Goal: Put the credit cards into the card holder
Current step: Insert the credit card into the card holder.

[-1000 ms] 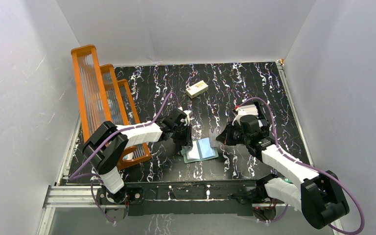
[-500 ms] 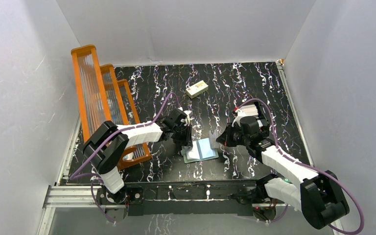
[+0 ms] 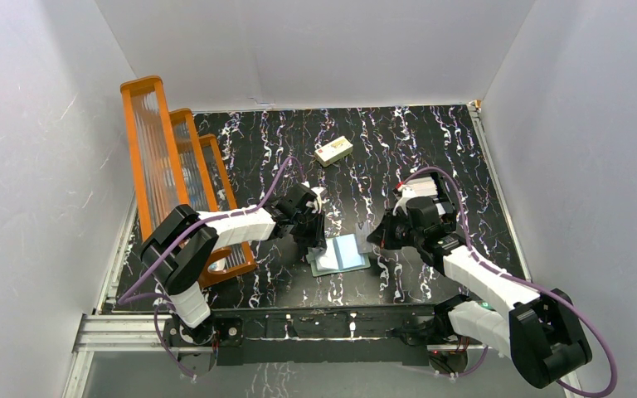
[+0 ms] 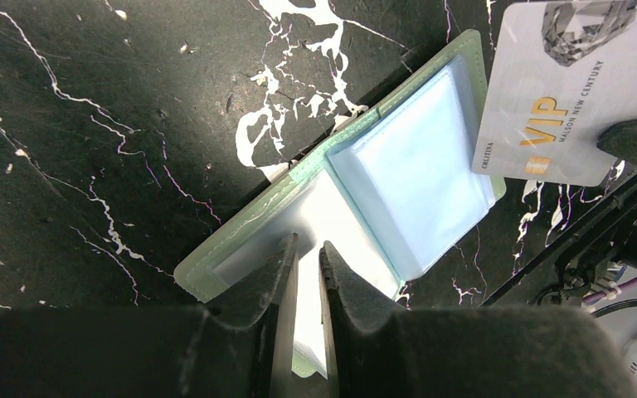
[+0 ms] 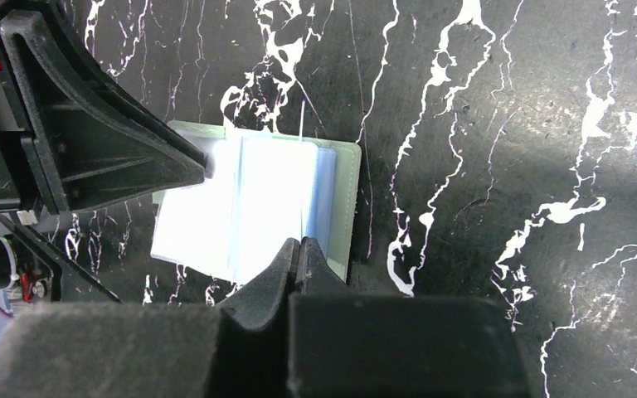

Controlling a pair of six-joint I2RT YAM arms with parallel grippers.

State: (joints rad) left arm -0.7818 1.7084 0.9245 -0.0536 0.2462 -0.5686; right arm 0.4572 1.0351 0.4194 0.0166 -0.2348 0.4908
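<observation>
The card holder (image 3: 342,254) lies open on the black marbled table, its pale blue lining (image 4: 415,174) facing up. My left gripper (image 4: 308,246) stands over its left flap with the jaws a narrow gap apart and the tips down on the lining. Nothing shows between them. My right gripper (image 3: 375,236) is shut on one of the credit cards (image 4: 564,91), a whitish card printed VIP. It holds the card on edge just above the holder's right half (image 5: 344,207). In the right wrist view the card shows edge-on as a thin line.
An orange ribbed rack (image 3: 174,174) stands along the left side beside the left arm. A cream rectangular block (image 3: 333,151) lies at the back middle of the table. White walls close in the table on three sides.
The right gripper with the card has edged slightly down toward the holder. The left arm has not moved.
</observation>
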